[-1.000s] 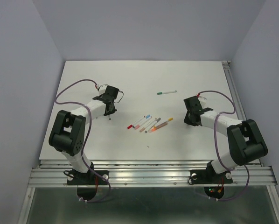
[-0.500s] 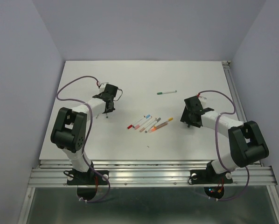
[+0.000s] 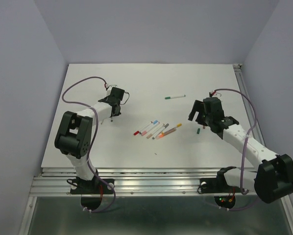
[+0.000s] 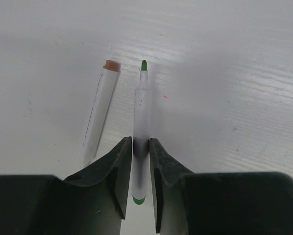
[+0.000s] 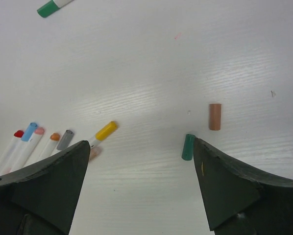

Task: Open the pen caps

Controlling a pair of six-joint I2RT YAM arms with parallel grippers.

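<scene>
In the left wrist view my left gripper (image 4: pixel 141 142) is shut on a whitish pen barrel (image 4: pixel 142 112) with a bare green tip, which lies along the table. A second uncapped barrel (image 4: pixel 100 112) with an orange-brown end lies just to its left. My right gripper (image 5: pixel 141 142) hangs wide open over the table, holding nothing. A loose green pen cap (image 5: pixel 187 147) lies on the table below its right fingertip, and a loose brown cap (image 5: pixel 214 116) lies just beyond. From above, the green cap (image 3: pixel 198 131) sits under the right gripper (image 3: pixel 200 119), far from the left gripper (image 3: pixel 112 113).
Several capped pens (image 3: pixel 156 129) lie fanned out at mid-table, with red, blue, pink, orange, grey and yellow caps (image 5: pixel 106 130). A lone green-capped pen (image 3: pixel 175 97) lies further back. A metal rail (image 3: pixel 156 178) runs along the near edge.
My right gripper has opened wide and let the green cap drop onto the table, while its arm stretched out and rose. The left arm has barely shifted.
</scene>
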